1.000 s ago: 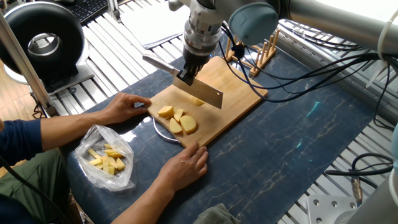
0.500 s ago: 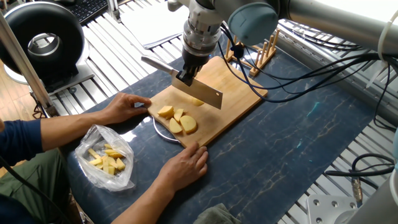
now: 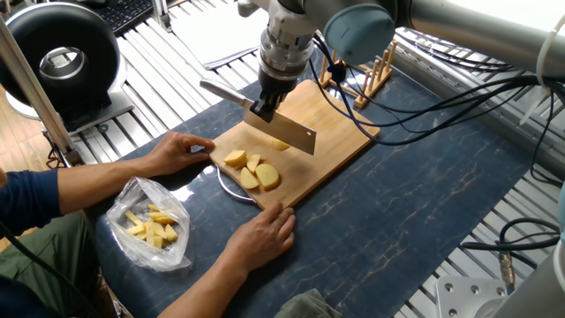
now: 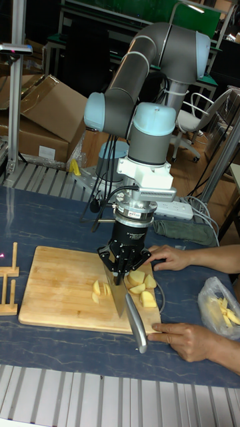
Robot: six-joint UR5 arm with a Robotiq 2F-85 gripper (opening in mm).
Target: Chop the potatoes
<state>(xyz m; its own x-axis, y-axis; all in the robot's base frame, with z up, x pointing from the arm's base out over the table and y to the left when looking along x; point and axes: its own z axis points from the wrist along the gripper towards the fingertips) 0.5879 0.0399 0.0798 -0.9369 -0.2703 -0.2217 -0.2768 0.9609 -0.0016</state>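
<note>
- The gripper [image 3: 265,109] [image 4: 125,269] hangs over the middle of the cutting board [image 3: 331,119] [image 4: 53,280], its jaws clamped on the knife [image 3: 287,131] [image 4: 123,303] where handle meets blade.
- In the fixed view the blade slants down to the right over the board, the handle pointing to the upper left; whether the edge touches the wood cannot be told.
- The potatoes [image 3: 252,170] [image 4: 141,285] lie at the board's lower-left end, in the centre of the fixed view: about 4 pale yellow pieces in a cluster there, plus a few thin slices partly hidden behind the blade.
- In the tall fixed view some pieces lie left of the blade and the cluster right of it; the exact count is unclear.
- The board's upper-right half is bare wood, from the blade to the far edge.
- 2 human hands hold the board: 1 hand [image 3: 181,150] [image 4: 170,257] at its left corner, the other hand [image 3: 265,234] [image 4: 183,337] at its near edge, both close to the cluster.
- 1 clear plastic bag [image 3: 152,221] [image 4: 220,307] with yellow pieces lies at the lower left of the fixed view, well apart from the board.
- 1 small wooden rack [image 3: 371,71] [image 4: 8,287] stands just beyond the board's far end.
- The dark tabletop [image 3: 424,194] [image 4: 67,347] is open to the right of the board.
</note>
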